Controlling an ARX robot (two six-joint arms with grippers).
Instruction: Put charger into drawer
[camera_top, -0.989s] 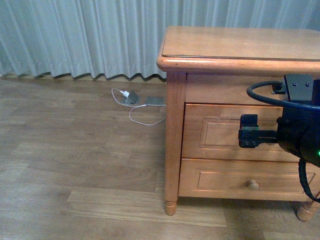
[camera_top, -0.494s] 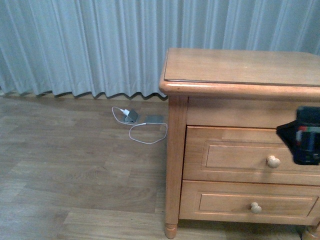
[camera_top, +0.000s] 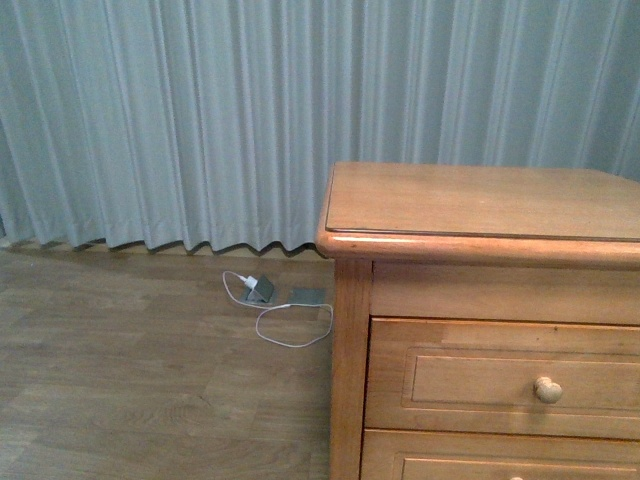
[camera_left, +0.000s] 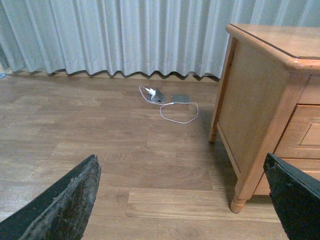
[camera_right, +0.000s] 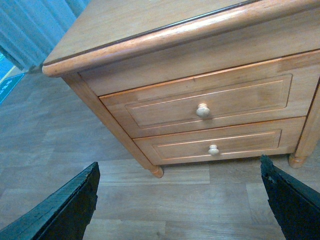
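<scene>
**Inspector:** Begin with the largest items.

**Assistant:** Pale pleated curtain (camera_top: 200, 120) across the back wall, wood-plank floor (camera_top: 120, 380) below it. A honey-coloured dresser (camera_top: 480, 200) stands at the right of the front view, its top bare.

**Inspector:** The drawer?

**Assistant:** The upper drawer (camera_top: 505, 378) is closed, flush with the frame, round pale knob (camera_top: 547, 390) on its panel. The right wrist view shows it too (camera_right: 210, 102), closed, with the lower drawer (camera_right: 215, 145) beneath, also closed.

**Inspector:** Grippers?

**Assistant:** Neither appears in the front view. Left gripper (camera_left: 182, 200): two dark fingers (camera_left: 65, 205) at the frame's edges, spread wide apart, nothing between them, above open floor near the dresser's side. Right gripper (camera_right: 182, 200): fingers (camera_right: 70, 205) likewise spread wide, empty, facing the drawer fronts.

**Inspector:** The charger?

**Assistant:** Visible in the front and left wrist views. On the floor near the curtain, just left of the dresser, lie grey plates (camera_top: 308, 296) with a small white plug (camera_top: 250, 287) and a thin white cable (camera_top: 290, 335) looping toward the dresser leg.
</scene>
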